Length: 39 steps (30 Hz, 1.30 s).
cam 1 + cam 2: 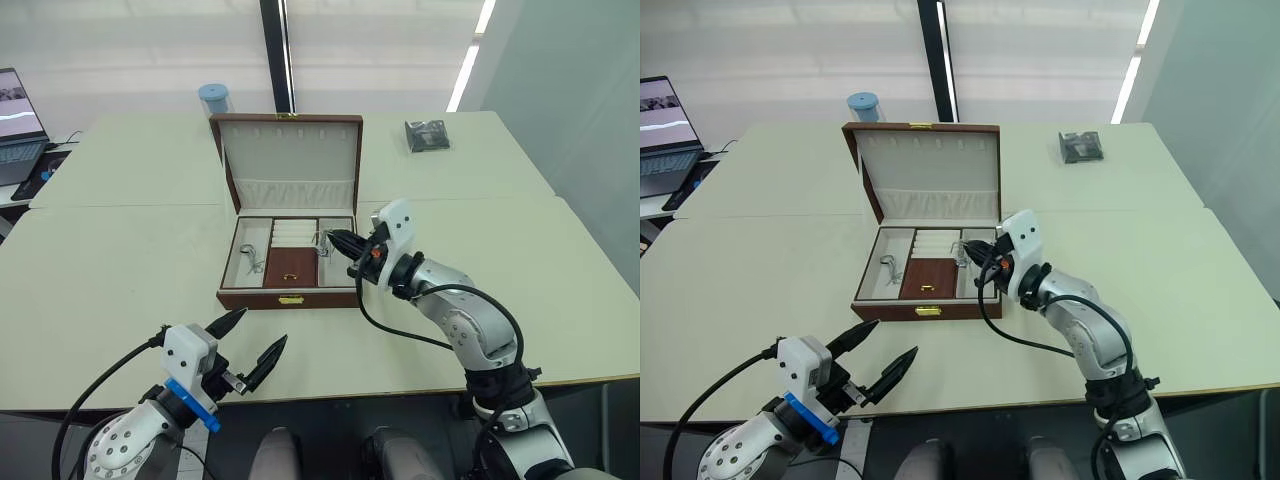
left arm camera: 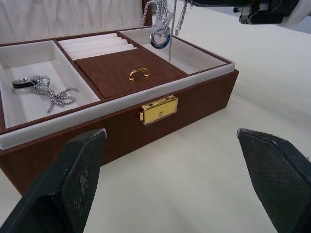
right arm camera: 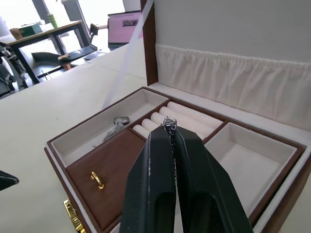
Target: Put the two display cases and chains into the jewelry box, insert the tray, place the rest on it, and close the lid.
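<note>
The jewelry box [image 1: 290, 297] stands open mid-table, its lid [image 1: 290, 150] upright behind it. The tray [image 1: 291, 265] sits inside the box, with its brown centre panel and gold pull showing. One silver chain [image 2: 46, 90] lies in the tray's left section. My right gripper [image 1: 335, 240] is shut on a second chain [image 2: 163, 24], which dangles with its ring clasp just above the tray's right section. My left gripper [image 1: 262, 330] is open near the table's front edge, in front of the box and apart from it. The display cases are hidden.
A dark shiny packet [image 1: 427, 134] lies at the back right of the table. A blue-capped cylinder [image 1: 214, 98] stands behind the lid. A laptop [image 1: 18, 120] is on a side table at far left.
</note>
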Available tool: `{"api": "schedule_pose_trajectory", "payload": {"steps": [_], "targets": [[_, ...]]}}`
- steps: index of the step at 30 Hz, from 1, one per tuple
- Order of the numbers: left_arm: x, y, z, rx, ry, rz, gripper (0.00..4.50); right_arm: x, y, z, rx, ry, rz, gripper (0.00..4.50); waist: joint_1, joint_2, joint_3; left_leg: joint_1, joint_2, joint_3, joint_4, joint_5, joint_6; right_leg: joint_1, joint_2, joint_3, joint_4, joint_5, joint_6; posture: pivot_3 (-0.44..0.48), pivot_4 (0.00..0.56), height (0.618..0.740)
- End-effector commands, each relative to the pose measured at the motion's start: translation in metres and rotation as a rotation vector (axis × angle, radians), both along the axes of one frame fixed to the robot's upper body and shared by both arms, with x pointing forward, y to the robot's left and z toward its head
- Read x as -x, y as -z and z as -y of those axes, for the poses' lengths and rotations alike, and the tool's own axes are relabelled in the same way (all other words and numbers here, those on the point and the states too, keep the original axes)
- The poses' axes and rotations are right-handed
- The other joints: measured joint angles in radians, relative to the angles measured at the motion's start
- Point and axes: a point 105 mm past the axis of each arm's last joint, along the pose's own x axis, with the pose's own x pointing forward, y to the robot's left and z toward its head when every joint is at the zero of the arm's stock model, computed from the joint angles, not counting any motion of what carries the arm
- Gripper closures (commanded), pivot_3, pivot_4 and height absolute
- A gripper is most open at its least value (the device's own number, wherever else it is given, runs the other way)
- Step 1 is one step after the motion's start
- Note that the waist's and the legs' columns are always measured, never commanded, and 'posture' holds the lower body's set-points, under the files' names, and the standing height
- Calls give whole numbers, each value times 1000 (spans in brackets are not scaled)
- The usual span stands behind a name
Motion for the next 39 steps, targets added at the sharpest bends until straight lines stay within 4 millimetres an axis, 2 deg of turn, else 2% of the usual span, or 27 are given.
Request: {"api": "schedule_pose_trajectory", "payload": {"steps": [1, 10, 15, 24, 26, 30, 33, 39], "targets": [[2, -13, 3, -6, -5, 61, 0, -5, -9, -1, -20, 25, 42, 4479, 0, 0, 0, 0, 0, 0, 0, 0, 0, 0, 0, 0, 0, 0, 0, 0, 150, 740], [0, -15, 5, -2, -6, 65, 0, -9, 1, 2, -15, 51, 27, 4479, 0, 0, 0, -3, 0, 0, 0, 0, 0, -3, 0, 0, 0, 0, 0, 0, 150, 740], [-1, -15, 5, 1, 0, 67, 0, -10, -2, 3, -34, 61, 29, 3247, 0, 0, 0, -4, 0, 0, 0, 0, 0, -5, 0, 0, 1, 0, 0, 0, 150, 740], [-1, -10, 0, 1, 22, 8, 0, -9, -7, 18, -27, 22, 67, 569, 0, 0, 0, -5, 0, 0, 0, 0, 0, -5, 0, 0, 1, 0, 0, 0, 150, 740], [-1, -7, -9, -14, 27, -34, 0, -8, -6, 29, 23, -14, 105, 25, 0, 0, 0, -5, 0, 0, 0, 0, 0, -5, 0, 0, 1, 0, 0, 0, 150, 740], [-3, -3, -40, -72, 13, -96, 0, -9, 3, 67, 156, -71, 155, 25, 1, 1, 1, -4, 0, 0, 0, 0, 0, -5, 0, -1, 0, 0, 0, 0, 150, 740], [-9, -7, -72, -121, -27, -110, 0, -9, 11, 100, 263, -100, 165, 25, 2, 1, 2, -4, -1, 1, 0, 0, 0, -5, 0, -1, 0, 0, 0, 0, 150, 740], [-22, -19, -127, -210, -111, -110, 0, -4, 23, 147, 324, -99, 89, 25, 0, 1, 3, -4, 0, 3, 0, 0, 0, -5, 1, -1, 0, 0, 0, 0, 150, 740]]}}
